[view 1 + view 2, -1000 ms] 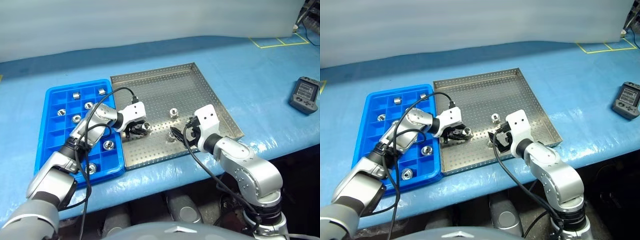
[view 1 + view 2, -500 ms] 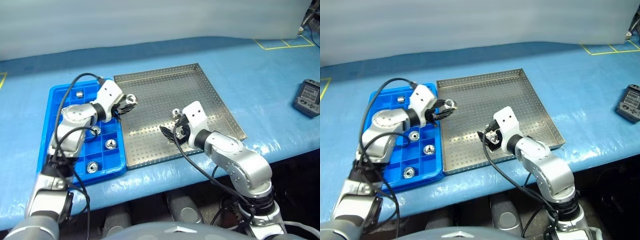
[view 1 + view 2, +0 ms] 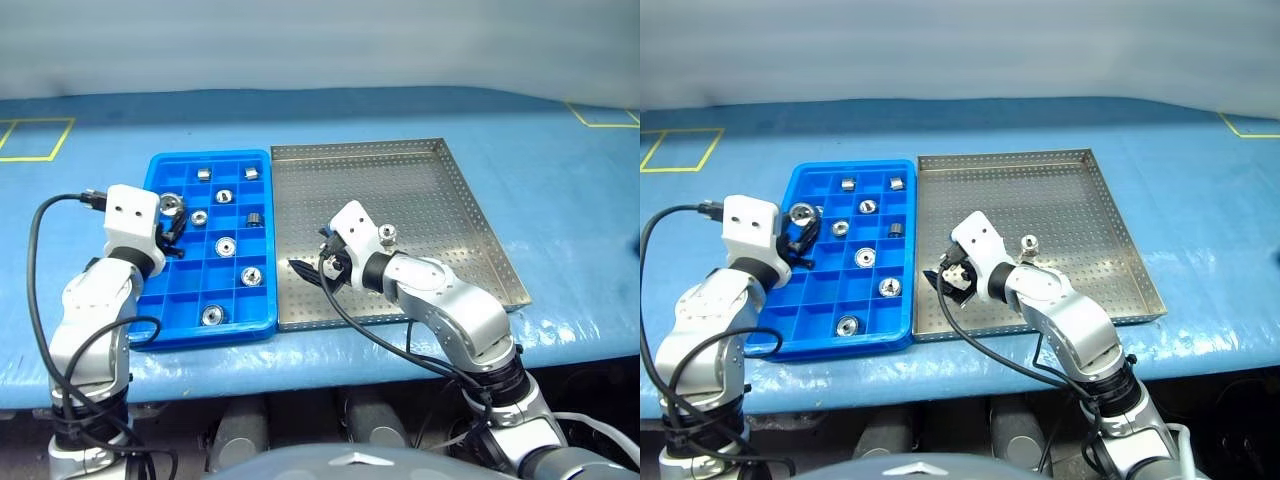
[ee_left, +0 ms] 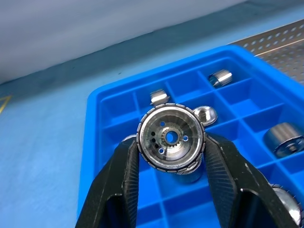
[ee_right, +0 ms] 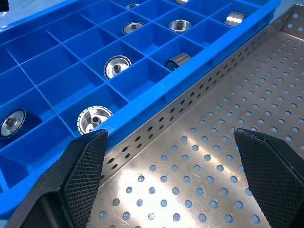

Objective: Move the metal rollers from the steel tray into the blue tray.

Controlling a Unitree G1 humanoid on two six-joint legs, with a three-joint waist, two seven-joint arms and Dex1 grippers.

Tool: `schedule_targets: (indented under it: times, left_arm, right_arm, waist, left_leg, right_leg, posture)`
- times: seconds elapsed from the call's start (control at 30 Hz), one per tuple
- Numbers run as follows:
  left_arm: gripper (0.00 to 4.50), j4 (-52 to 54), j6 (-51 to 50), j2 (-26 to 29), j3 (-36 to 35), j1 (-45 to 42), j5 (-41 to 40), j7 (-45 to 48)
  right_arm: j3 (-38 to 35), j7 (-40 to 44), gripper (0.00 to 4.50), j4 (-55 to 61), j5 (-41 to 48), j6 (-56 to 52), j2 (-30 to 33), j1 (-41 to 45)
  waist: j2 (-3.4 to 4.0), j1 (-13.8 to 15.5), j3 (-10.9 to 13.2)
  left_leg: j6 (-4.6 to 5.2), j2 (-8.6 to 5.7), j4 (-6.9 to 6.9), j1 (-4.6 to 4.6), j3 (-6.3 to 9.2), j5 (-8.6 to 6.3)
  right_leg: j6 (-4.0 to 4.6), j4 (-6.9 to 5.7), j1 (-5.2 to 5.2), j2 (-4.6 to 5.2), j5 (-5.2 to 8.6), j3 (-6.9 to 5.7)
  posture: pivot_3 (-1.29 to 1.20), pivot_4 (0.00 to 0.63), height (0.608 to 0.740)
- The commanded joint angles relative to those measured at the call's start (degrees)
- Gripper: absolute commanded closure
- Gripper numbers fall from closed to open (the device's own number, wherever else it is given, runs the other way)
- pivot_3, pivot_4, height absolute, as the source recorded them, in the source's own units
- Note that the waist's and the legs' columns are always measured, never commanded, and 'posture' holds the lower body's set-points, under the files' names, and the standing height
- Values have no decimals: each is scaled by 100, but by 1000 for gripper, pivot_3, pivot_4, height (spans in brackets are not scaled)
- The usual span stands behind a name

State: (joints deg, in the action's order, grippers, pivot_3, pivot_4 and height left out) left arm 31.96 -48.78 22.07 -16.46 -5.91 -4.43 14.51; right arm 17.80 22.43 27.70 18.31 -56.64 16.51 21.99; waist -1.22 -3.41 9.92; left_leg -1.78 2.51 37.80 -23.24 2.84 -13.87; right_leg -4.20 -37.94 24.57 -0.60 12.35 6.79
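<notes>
My left gripper (image 4: 171, 183) was closed tightly on one of the metal rollers (image 4: 171, 137), a shiny ring with a small central hole, and held it above the left part of the blue tray (image 3: 160, 330), near its far end. My right gripper (image 5: 183, 166) was wide apart and held nothing; it hovered low over the steel tray (image 3: 450, 175), just beside the rim next to the blue tray. One roller (image 3: 387, 233) stood on the perforated floor of the steel tray, close behind my right wrist. Several rollers (image 3: 248, 275) lay already in separate compartments of the blue tray, some upright and some on their side. The two trays stood side by side, touching, on the blue worktop (image 3: 560, 190), the blue tray to the left of the steel one
</notes>
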Motion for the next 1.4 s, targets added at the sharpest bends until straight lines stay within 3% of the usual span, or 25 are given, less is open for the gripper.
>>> schedule_targets:
  times: [0.03, 0.6, 0.83, 0.9, 1.13, 1.4]
  left_arm:
    - [2820, 237, -16, -10, -91, 70, 17, -155]
    - [2820, -627, -353, -189, -88, 175, -123, -546]
    - [462, -719, -371, -139, -29, -114, -281, -517]
    - [30, -742, -380, -124, -13, -178, -295, -533]
    - [30, -781, -10, 21, 503, -746, -644, 164]
    - [30, -1597, 453, 378, 1717, -1895, -876, 1490]
  right_arm:
    - [-13, 44, 0, 121, 6, 142, -18, 91]
    - [-197, -183, 0, 349, 15, 31, -5, -168]
    - [-258, -260, 0, 445, 16, -17, 14, -222]
    - [-275, -288, 0, 479, 18, -34, 25, -244]
    - [-413, -412, 0, 642, 29, -128, 68, -348]
    - [-682, -581, 0, 895, -73, -239, 312, -697]
  waist:
    - [0, 23, 0]
    - [-1, -67, -1]
    - [-2, -120, -1]
    - [-2, -145, -2]
    - [-2, -204, -2]
    - [-2, -382, -2]
  left_leg:
    - [0, -1, 2, 0, 0, 0]
    - [0, 1, 2, 4, -3, 0]
    - [-1, 1, 3, 4, -5, 0]
    - [-1, 1, 1, 4, -5, 0]
    - [-1, 0, 4, 2, -4, 0]
    - [-1, -2, 1, -1, -5, 0]
  right_leg:
    - [-1, 0, -1, 1, 0, 0]
    - [-1, 0, -1, 0, -2, 2]
    - [-1, 0, -2, 0, -2, 3]
    - [-1, 1, -1, 0, -2, 3]
    - [-2, 1, -2, 0, -3, 2]
    - [-3, 7, 1, 1, -3, 5]
  posture:
    - [53, 150, 740]
    - [-24, 150, 740]
    - [-58, 150, 740]
    - [-58, 150, 740]
    - [-97, 150, 740]
    - [-163, 150, 740]
